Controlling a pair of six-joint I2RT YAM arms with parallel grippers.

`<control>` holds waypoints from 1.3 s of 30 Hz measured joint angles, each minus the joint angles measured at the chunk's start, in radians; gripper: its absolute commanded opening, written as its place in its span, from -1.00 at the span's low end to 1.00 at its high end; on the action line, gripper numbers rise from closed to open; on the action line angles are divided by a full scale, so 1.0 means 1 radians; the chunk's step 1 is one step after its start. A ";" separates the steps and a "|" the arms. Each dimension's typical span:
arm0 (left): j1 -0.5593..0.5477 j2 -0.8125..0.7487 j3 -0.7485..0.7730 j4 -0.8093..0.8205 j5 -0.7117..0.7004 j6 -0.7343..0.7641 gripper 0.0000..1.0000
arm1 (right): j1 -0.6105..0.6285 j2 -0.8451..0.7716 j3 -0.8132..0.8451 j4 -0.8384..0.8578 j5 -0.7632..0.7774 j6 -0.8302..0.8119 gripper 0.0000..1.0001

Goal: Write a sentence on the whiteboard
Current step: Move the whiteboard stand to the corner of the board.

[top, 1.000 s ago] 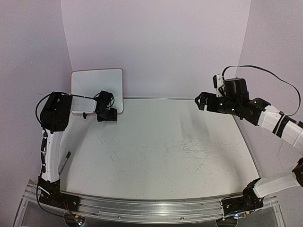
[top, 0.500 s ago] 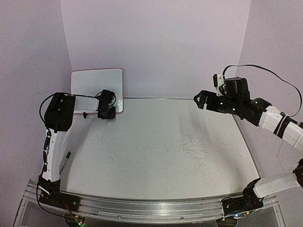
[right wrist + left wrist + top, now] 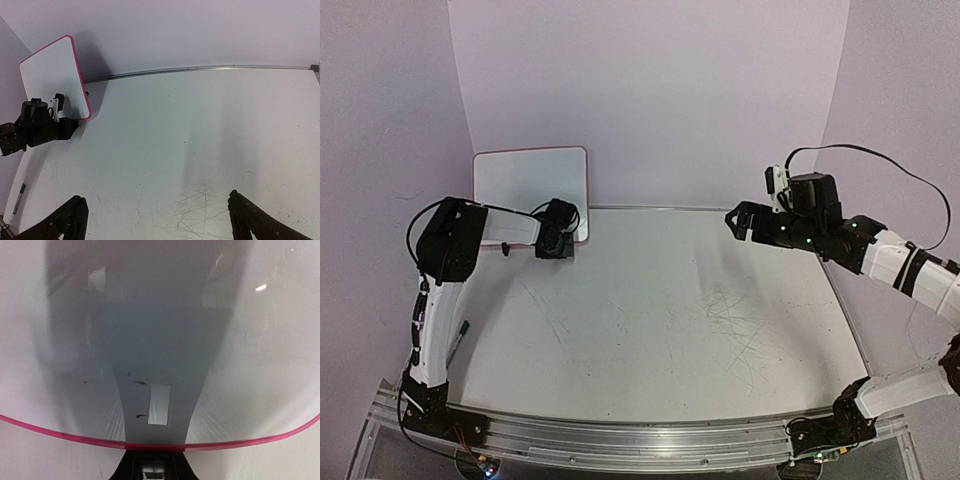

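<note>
Two arms reach over the pale, scratched surface (image 3: pixel 650 320) in the overhead view. The whiteboard (image 3: pixel 525 180) stands at the far left corner against the back wall, with its pink-red frame showing around a white face. The left gripper (image 3: pixel 558 245) is pressed in at the board's lower right corner, and its fingers are hidden there. The right gripper (image 3: pixel 735 220) hangs in the air well to the right, far from the board. A dark pen (image 3: pixel 457 340) lies on the surface beside the left arm.

The left wrist view is almost filled by the whiteboard (image 3: pixel 160 315), its face grey with shadow and carrying a few small dark specks (image 3: pixel 137 382). The pink bottom edge curves across just above the left gripper (image 3: pixel 150 467). From here I cannot tell whether the fingers are clenched on the board.

In the right wrist view, the right gripper (image 3: pixel 155 200) has its fingers (image 3: pixel 70 220) spread wide, grasping nothing. The whiteboard (image 3: pixel 50 75) stands tilted at far left, with the left gripper (image 3: pixel 65 127) at its lower edge. The pen (image 3: pixel 19 197) lies near the left border.
</note>
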 measured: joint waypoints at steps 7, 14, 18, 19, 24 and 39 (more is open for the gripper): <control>-0.155 -0.076 -0.132 0.003 -0.103 -0.182 -1.00 | 0.003 -0.001 -0.069 0.019 0.000 0.004 0.96; -0.445 -0.075 -0.121 -0.109 -0.221 -0.510 -1.00 | 0.003 -0.003 -0.131 0.053 -0.013 0.011 0.97; -0.607 0.028 0.065 -0.239 -0.262 -0.651 -1.00 | 0.003 -0.005 -0.145 0.072 -0.021 0.011 0.96; -0.637 0.048 0.102 -0.258 -0.267 -0.678 -1.00 | 0.003 -0.010 -0.152 0.077 -0.020 0.011 0.96; -0.739 0.117 0.216 -0.328 -0.313 -0.793 -1.00 | 0.003 -0.044 -0.178 0.081 0.006 0.009 0.97; -0.849 0.302 0.543 -0.567 -0.418 -0.999 -0.31 | 0.003 -0.165 -0.219 0.067 0.077 -0.003 0.96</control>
